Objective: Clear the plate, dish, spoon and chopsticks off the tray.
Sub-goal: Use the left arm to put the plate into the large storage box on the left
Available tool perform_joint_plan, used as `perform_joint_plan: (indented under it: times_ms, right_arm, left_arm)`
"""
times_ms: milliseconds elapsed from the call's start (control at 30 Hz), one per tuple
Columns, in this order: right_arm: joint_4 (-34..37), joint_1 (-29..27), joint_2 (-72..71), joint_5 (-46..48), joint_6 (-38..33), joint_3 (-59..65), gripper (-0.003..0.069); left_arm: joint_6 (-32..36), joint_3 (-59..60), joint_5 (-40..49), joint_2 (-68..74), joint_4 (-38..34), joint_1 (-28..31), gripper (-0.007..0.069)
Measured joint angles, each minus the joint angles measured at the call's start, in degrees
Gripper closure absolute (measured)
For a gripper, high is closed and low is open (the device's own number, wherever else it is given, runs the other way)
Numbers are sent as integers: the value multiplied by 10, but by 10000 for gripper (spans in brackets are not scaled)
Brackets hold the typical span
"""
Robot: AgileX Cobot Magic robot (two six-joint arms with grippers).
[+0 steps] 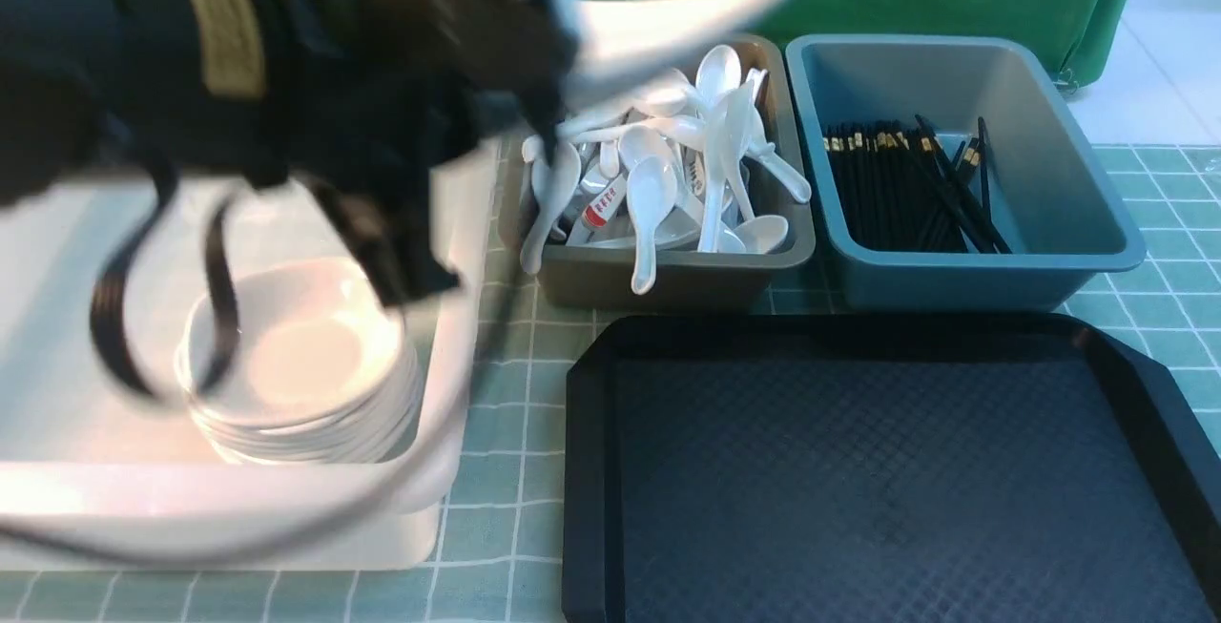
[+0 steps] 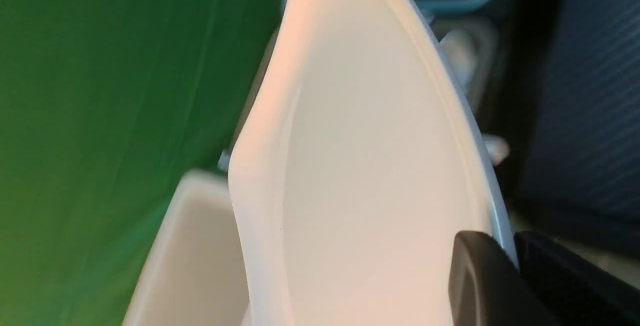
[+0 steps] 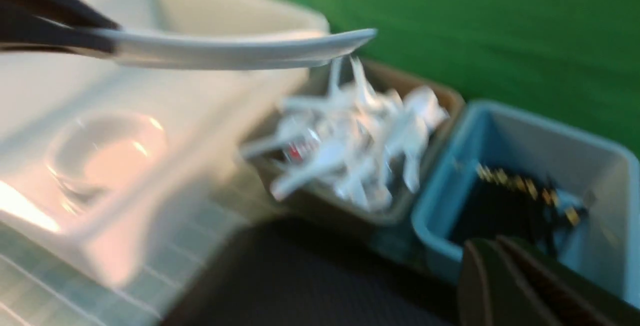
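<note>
My left gripper (image 2: 510,251) is shut on the rim of the large white square plate (image 2: 370,166). In the front view the plate (image 1: 668,22) hangs tilted and blurred in the air, over the far end of the spoon bin, beside the white tub. The left gripper (image 1: 563,60) holds it from the left. The black tray (image 1: 591,470) lies at the front right with nothing on it. My right gripper (image 3: 492,251) is shut and empty, above the tray (image 3: 300,276) near the blue bin. It does not show in the front view.
A white tub (image 1: 448,432) at the left holds a stack of small white dishes (image 1: 305,356). Behind the tray, a brown bin (image 1: 668,284) is full of white spoons (image 1: 658,175), and a blue bin (image 1: 1097,222) holds black chopsticks (image 1: 906,184). A green cloth hangs at the back.
</note>
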Motion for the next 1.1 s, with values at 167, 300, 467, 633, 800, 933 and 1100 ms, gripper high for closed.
perform_joint_plan:
  times_ms: [167, 300, 467, 633, 800, 933, 1100]
  right_arm:
    - [-1, 0, 23, -26, 0, 0, 618]
    - [-1, 0, 39, -29, -2, 0, 618]
    - [10, 0, 54, -29, -2, 0, 618]
    - [31, 0, 57, -30, -7, 0, 618]
    - [57, 0, 57, -30, -22, 0, 618]
    - [65, 0, 57, -28, -24, 0, 618]
    - [69, 0, 57, -18, -25, 0, 618]
  left_arm:
    - [14, 0, -25, 65, -14, 146, 594]
    - [17, 0, -48, 129, -26, 214, 594]
    - [17, 0, -94, 199, -25, 260, 594]
    - [1, 0, -124, 257, -4, 292, 594]
    - [-19, -2, -144, 291, 11, 299, 597]
    - [-63, -2, -179, 303, 9, 299, 594]
    - [-81, -3, -211, 313, -19, 297, 526]
